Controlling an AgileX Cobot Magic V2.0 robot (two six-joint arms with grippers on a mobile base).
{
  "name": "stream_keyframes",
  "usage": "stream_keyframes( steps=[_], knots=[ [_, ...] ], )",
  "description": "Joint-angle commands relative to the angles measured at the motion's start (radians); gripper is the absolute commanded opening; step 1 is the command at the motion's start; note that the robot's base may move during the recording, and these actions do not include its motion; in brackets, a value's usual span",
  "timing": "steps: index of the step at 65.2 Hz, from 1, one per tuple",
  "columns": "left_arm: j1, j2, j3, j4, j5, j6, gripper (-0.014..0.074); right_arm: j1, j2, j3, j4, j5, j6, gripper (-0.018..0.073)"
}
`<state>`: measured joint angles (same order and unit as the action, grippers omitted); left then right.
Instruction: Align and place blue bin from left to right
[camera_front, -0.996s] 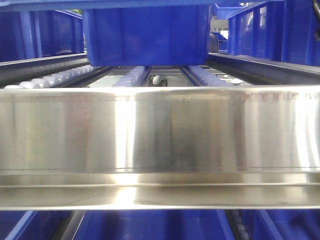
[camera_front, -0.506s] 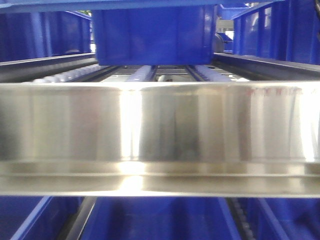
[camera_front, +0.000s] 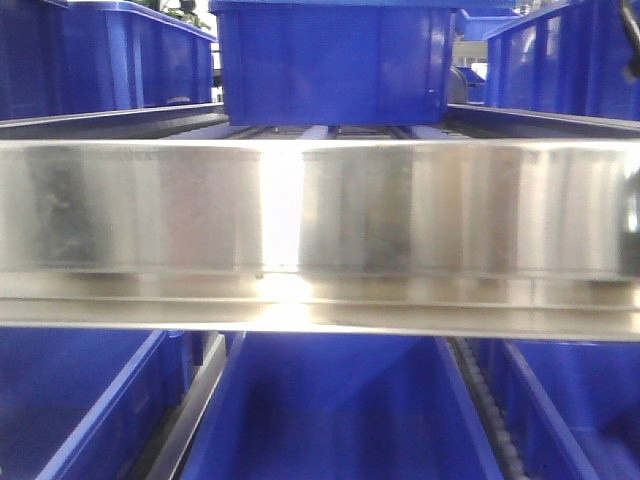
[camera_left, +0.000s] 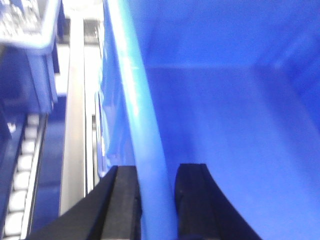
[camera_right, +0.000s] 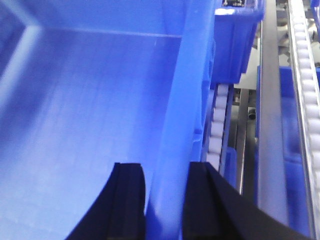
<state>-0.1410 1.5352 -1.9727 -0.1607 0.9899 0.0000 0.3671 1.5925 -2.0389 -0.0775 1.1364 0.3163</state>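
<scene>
The blue bin (camera_front: 330, 65) is smooth glossy plastic, the crossbar (camera_front: 320, 210) brushed reflective metal; the left tool (camera_left: 157, 172) has matt black pads.

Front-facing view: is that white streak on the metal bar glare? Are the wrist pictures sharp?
Front-facing view: yes, glare, a washed-out vertical band on the metal bar. Left wrist view: soft and hazy, light paling the rim of the blue bin. Right wrist view: the bin wall is blurred; the white rollers look clearer.
</scene>
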Motion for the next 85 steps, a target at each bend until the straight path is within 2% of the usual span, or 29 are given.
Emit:
stream_keyframes(
  steps=[1, 30, 85],
  knots=[
    [-0.005, -0.014, -0.016, -0.036, -0.129, 0.015, -0.0111, 0.004, -0.025, -0.016, 0.001, -0.091, -0.033, -0.007],
    [-0.005, -0.014, -0.016, -0.036, -0.231, 0.015, -0.0111, 0.004, -0.025, -0.016, 0.001, -0.094, -0.033, -0.007],
    [-0.005, -0.014, -0.016, -0.036, -0.231, 0.015, -0.0111, 0.004, -0.025, -0.016, 0.001, -0.097, -0.033, -0.007]
  ],
)
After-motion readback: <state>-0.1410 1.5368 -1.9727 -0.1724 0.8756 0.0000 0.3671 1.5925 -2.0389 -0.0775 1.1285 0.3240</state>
